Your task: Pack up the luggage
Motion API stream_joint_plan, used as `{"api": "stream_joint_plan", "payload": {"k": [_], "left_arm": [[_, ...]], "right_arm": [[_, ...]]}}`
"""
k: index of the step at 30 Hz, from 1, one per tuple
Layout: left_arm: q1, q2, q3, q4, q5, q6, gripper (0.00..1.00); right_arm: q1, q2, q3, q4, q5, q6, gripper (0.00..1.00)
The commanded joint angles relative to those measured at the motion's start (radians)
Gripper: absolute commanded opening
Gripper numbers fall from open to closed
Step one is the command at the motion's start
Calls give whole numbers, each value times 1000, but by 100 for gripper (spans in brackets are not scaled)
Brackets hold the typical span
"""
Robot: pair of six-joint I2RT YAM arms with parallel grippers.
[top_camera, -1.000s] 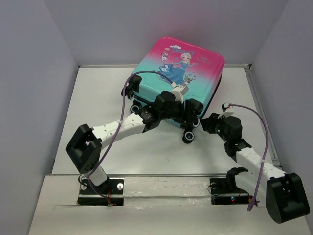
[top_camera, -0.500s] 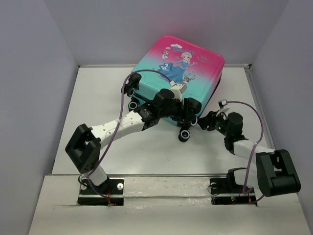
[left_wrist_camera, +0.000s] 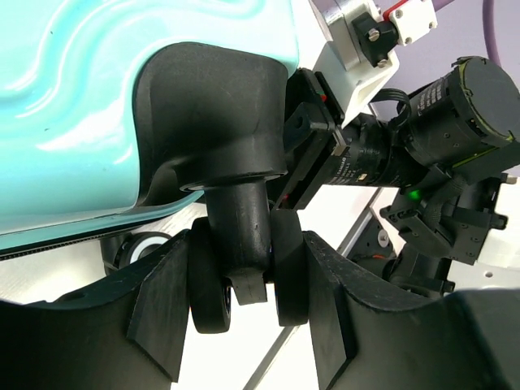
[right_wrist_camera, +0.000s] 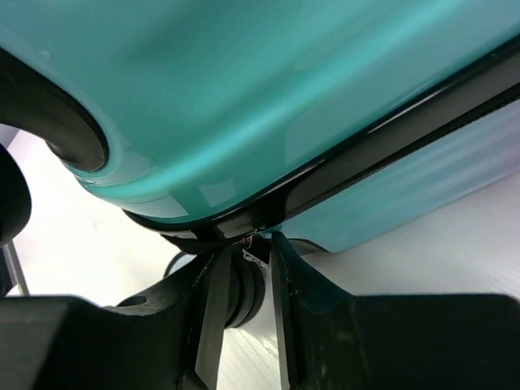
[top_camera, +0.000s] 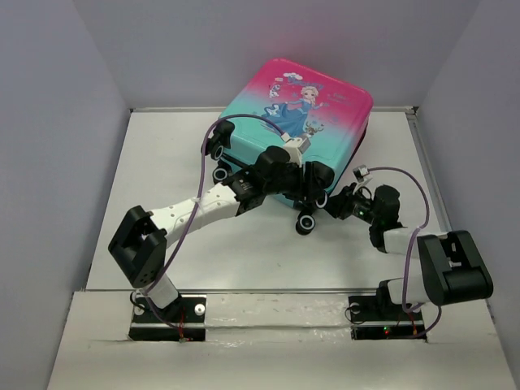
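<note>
The luggage [top_camera: 302,104] is a closed pink-to-teal hard-shell suitcase with a princess print, lying at the back of the table. My left gripper [top_camera: 309,211] is shut on its near-right twin caster wheel [left_wrist_camera: 210,286]; in the left wrist view the left gripper [left_wrist_camera: 248,302] has a finger pressed against each side of the wheel pair. My right gripper [top_camera: 335,203] is at the same corner. In the right wrist view the right gripper [right_wrist_camera: 250,246] stands narrow under the black zip seam of the teal shell [right_wrist_camera: 244,81], with a small zipper pull [right_wrist_camera: 258,256] between its tips. Whether it pinches the pull is unclear.
Two more black wheels [top_camera: 218,152] stick out at the suitcase's near-left corner. Grey walls close the table on the left, back and right, and a rail [top_camera: 431,191] runs along the right side. The right arm's wrist camera [left_wrist_camera: 455,106] is close beside my left gripper.
The right arm has folded in and pushed its gripper left, up against the suitcase corner, and its jaws have narrowed. The left gripper and the wheel shifted slightly back and left.
</note>
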Motion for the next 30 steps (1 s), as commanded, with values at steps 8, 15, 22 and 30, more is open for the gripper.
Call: {"api": "stream_joint_plan", "payload": {"k": [8, 15, 22, 30], "left_arm": [[10, -34, 124, 163, -14, 30, 6], [26, 26, 196, 190, 17, 0, 6], [24, 121, 331, 241, 80, -80, 6], [-17, 256, 523, 282, 98, -190, 6]], "right_arm": [[16, -15, -31, 359, -39, 123, 7], [154, -250, -109, 151, 194, 107, 7], [442, -307, -171, 152, 538, 183, 7], [809, 108, -77, 599, 947, 243, 7]]}}
